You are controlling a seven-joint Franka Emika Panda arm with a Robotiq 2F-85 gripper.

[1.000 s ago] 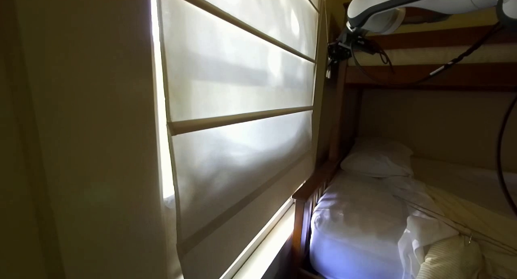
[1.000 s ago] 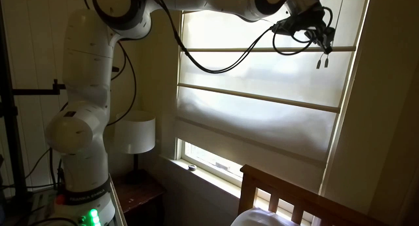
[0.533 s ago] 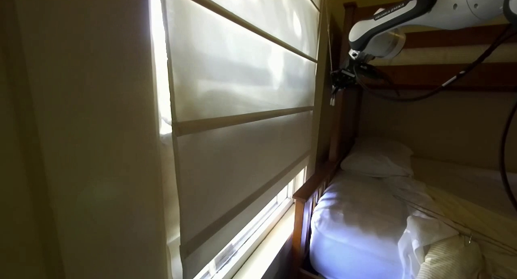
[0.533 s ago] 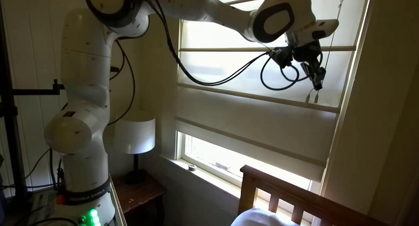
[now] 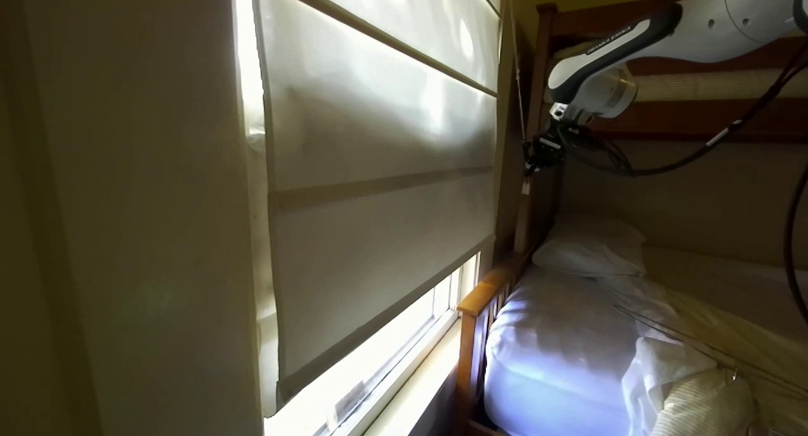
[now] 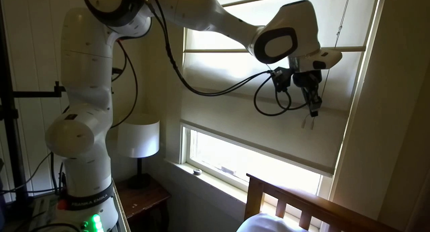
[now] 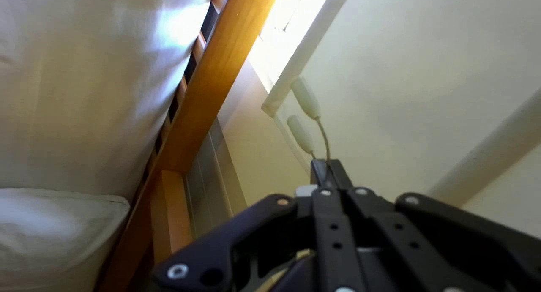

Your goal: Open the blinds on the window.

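Observation:
The blinds (image 5: 385, 247) are a cream-white fabric shade seen in both exterior views (image 6: 235, 119). Their bottom edge hangs above the sill. A bright strip of the window (image 6: 218, 153) shows beneath, also visible in an exterior view (image 5: 379, 354). My gripper (image 7: 327, 167) is shut on the thin pull cord (image 6: 326, 82), just above its two pale tassels (image 7: 305, 98). The tassels dangle below the fingertips. In both exterior views my gripper (image 6: 314, 113) is in front of or beside the blinds' cord side (image 5: 529, 168). The cord runs taut upward from it.
The wooden bed rail (image 6: 285, 193) stands below my gripper, before the window. The bed with white sheets (image 5: 555, 360) and the bunk post (image 5: 544, 51) are close by. A lamp (image 6: 138, 141) stands near the arm's base. A black cable (image 6: 215, 93) loops from the arm.
My gripper has moved down with the cord held in it. The blinds' bottom edge has risen, and the strip of window beneath is taller.

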